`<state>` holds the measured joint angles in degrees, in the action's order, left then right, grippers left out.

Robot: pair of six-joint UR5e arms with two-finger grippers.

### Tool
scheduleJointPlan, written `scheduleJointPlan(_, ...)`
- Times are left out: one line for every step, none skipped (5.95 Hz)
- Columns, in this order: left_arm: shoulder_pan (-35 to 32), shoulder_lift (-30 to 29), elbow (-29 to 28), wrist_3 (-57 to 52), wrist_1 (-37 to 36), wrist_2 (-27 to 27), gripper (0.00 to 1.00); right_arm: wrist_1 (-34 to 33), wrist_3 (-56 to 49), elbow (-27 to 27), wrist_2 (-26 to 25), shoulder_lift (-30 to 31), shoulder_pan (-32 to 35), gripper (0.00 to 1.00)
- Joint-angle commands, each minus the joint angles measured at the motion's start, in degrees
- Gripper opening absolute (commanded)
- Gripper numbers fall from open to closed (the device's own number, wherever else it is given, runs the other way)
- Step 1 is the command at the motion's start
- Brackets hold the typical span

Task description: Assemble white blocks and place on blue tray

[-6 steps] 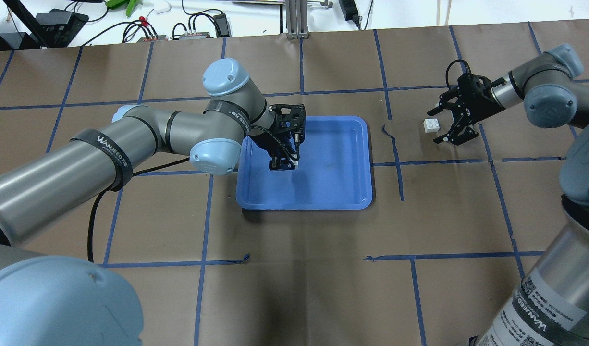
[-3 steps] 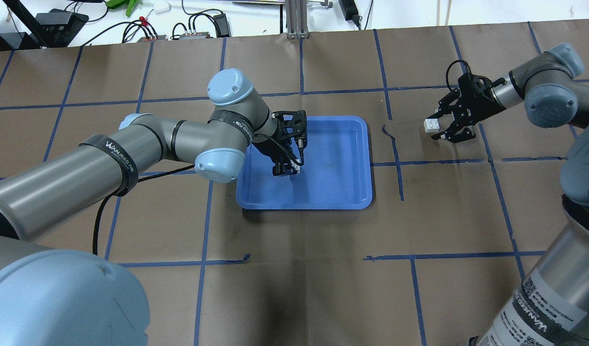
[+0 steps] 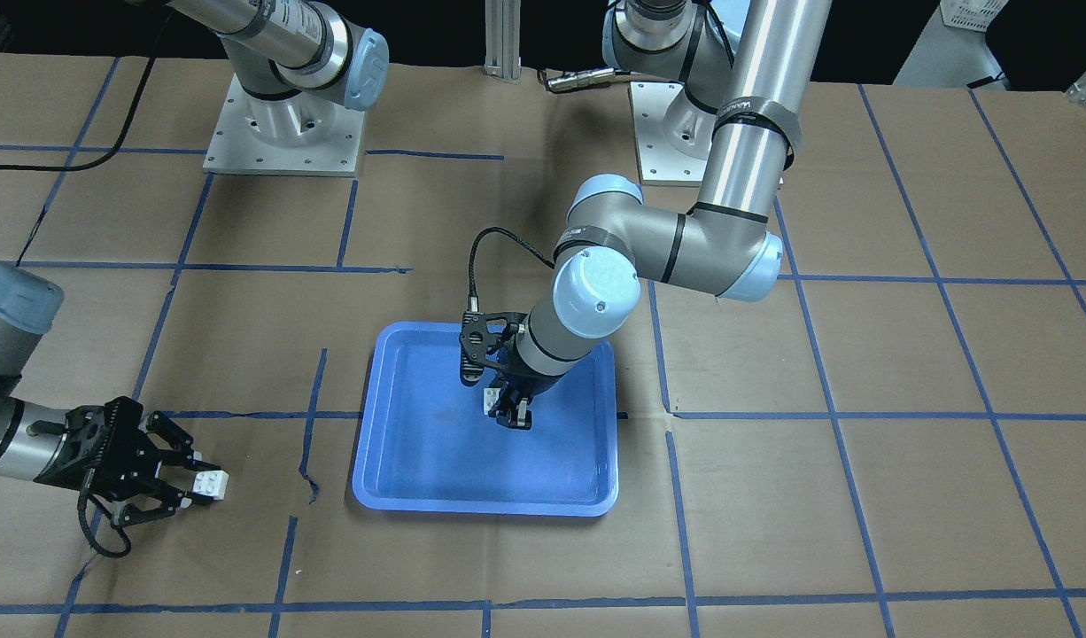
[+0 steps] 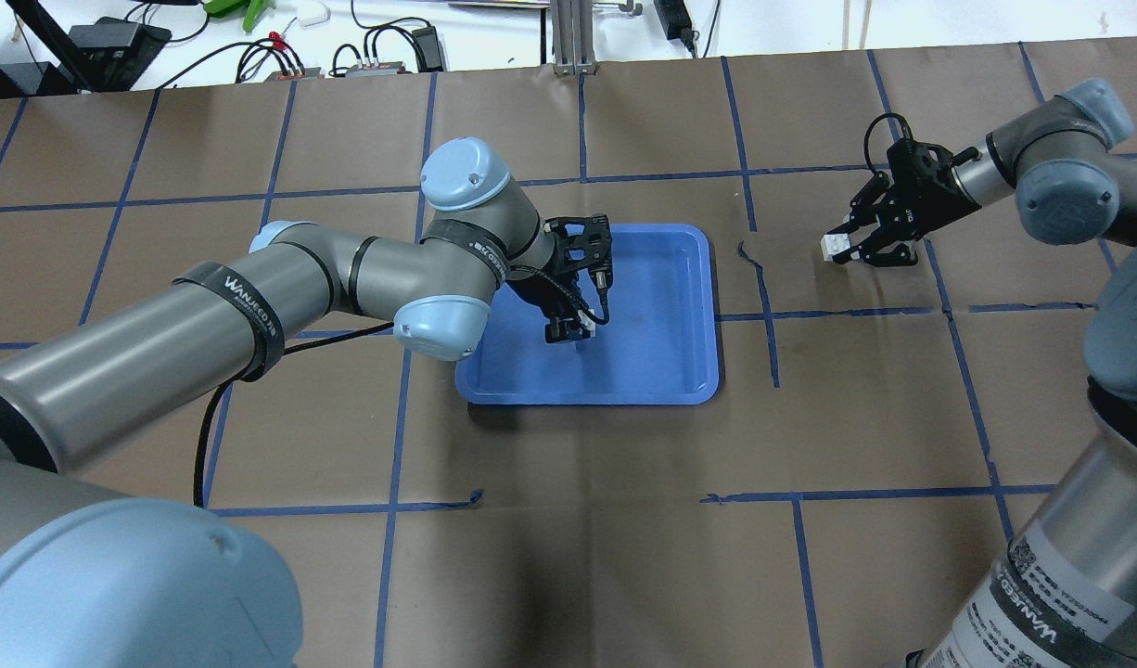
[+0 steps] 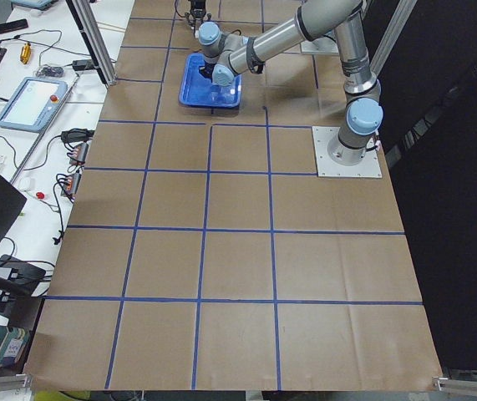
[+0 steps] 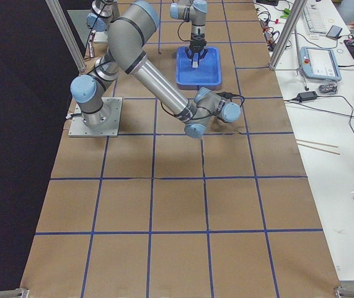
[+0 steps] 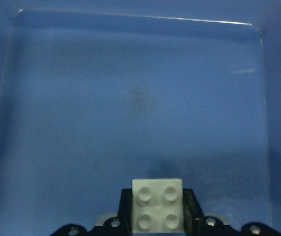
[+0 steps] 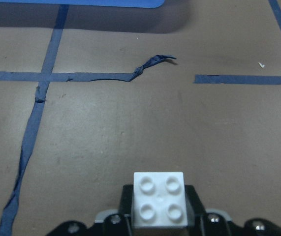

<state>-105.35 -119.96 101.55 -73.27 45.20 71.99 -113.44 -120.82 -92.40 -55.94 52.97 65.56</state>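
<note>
The blue tray point(image 4: 652, 306) lies mid-table, also in the front view point(image 3: 437, 452). My left gripper point(image 4: 567, 332) point(image 3: 512, 416) hangs low over the tray's middle, shut on a white block point(image 4: 583, 327) point(image 3: 491, 400). The left wrist view shows that block point(image 7: 158, 210) studs-up between the fingers, with the tray floor point(image 7: 130, 73) beyond. My right gripper point(image 4: 851, 250) point(image 3: 193, 483) is low at the table, right of the tray, shut on the second white block point(image 4: 834, 245) point(image 3: 212, 484). This block shows studs-up in the right wrist view point(image 8: 159, 199).
Brown paper with blue tape lines covers the table. A torn curl of tape point(image 4: 747, 250) point(image 8: 152, 61) lies between the tray and my right gripper. Cables and electronics point(image 4: 374, 56) line the far table edge. The tray's edge point(image 8: 81, 2) shows at the top of the right wrist view.
My right gripper, open around the second block before, has closed on it. My left arm has swung its gripper and block a little to the right over the tray.
</note>
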Motion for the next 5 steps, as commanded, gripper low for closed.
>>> scheduleJointPlan(-0.12, -0.01, 0.14, 0.15, -0.38, 2.17, 0.00, 0.33, 1.54, 0.46, 0.57, 1.16, 0.27, 0.18)
scheduleJointPlan(-0.12, 0.25, 0.40, 0.15, -0.29, 3.15, 0.01, 0.85, 3.73, 1.25, 0.66, 2.91, 0.53, 0.18)
scheduleJointPlan(-0.12, 0.08, 0.22, 0.24, -0.29, 3.16, 0.01, 1.38, 3.84, 1.34, 0.66, 4.58, 0.62, 0.17)
scheduleJointPlan(-0.21, 0.08, 0.22, 0.24, -0.20, 3.16, 0.09, 4.60, 4.97, 1.34, 0.66, 7.82, 1.23, 0.17)
scheduleJointPlan(-0.21, 0.17, 0.05, 0.06, -0.12, 3.33, 0.68, 8.90, 5.15, 0.73, 0.66, 11.85, 1.67, 0.17)
